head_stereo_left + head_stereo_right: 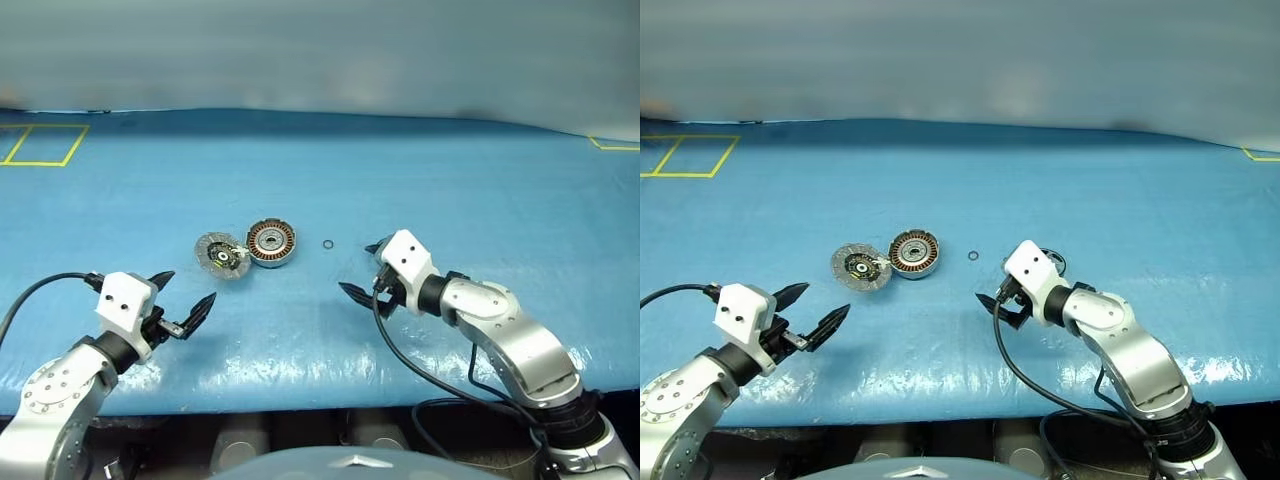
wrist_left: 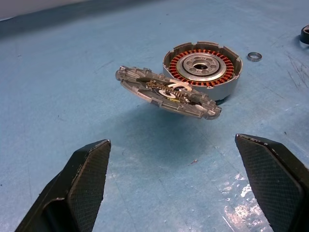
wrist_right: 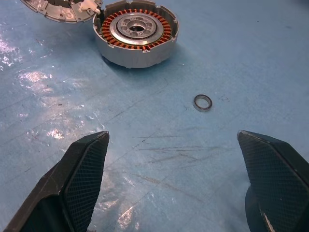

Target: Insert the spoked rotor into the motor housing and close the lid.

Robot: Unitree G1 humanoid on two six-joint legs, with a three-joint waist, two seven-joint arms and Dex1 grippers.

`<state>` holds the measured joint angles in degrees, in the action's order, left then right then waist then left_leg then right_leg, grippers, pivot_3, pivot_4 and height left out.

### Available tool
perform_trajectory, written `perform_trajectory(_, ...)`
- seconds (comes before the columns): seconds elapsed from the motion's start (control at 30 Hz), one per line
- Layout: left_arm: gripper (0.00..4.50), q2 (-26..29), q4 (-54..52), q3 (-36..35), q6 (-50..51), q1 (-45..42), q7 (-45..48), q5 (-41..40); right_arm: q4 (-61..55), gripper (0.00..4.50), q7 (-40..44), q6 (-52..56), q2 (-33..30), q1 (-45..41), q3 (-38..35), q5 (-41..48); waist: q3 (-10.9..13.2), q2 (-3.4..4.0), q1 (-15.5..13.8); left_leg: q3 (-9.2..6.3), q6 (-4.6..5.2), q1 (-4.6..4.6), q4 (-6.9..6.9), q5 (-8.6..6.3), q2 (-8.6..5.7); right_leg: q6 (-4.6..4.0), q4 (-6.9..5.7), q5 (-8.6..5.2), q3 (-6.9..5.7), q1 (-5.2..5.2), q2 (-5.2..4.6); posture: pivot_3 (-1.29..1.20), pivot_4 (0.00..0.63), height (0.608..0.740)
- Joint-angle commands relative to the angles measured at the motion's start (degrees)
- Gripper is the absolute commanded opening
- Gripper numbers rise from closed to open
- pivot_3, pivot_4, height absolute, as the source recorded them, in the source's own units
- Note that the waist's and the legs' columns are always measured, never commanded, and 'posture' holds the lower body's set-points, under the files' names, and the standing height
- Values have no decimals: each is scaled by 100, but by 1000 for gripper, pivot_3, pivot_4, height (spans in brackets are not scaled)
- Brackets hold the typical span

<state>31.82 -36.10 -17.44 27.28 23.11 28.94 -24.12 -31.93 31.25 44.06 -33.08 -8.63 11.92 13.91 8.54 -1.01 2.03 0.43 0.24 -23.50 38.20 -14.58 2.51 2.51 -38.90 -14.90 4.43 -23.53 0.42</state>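
The motor housing (image 1: 271, 243), a short drum with copper windings around a silver hub, sits mid-table. The lid (image 1: 222, 256), a silver disc with its dark-centred face up, is tilted with one edge propped on the housing's left side (image 2: 166, 92). My left gripper (image 1: 190, 287) is open, near the table's front left and pointing at the lid from a short distance. My right gripper (image 1: 356, 268) is open and empty, to the right of the housing (image 3: 136, 34). I cannot make out the spoked rotor; it is hidden or out of view.
A tiny ring (image 1: 329, 244) lies on the blue table (image 1: 480, 200) between the housing and my right gripper. A dark round thing (image 1: 1057, 262) peeks out behind the right gripper. Yellow tape marks (image 1: 40, 145) lie at the far left.
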Motion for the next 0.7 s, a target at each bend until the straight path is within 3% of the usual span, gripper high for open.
perform_trajectory(0.03,4500,33,-230,-23,-111,-39,64,2,-132,4479,-29,-140,50,-19,-4,-49,0,0,3,0,0,0,0,0,0,0,0,0,0,0,0,0,150,740)
perform_trajectory(0.7,4500,113,-133,103,-61,-50,305,96,-79,4479,9,-235,152,148,44,-61,0,0,3,0,0,0,0,0,0,1,0,0,0,0,0,0,150,740)
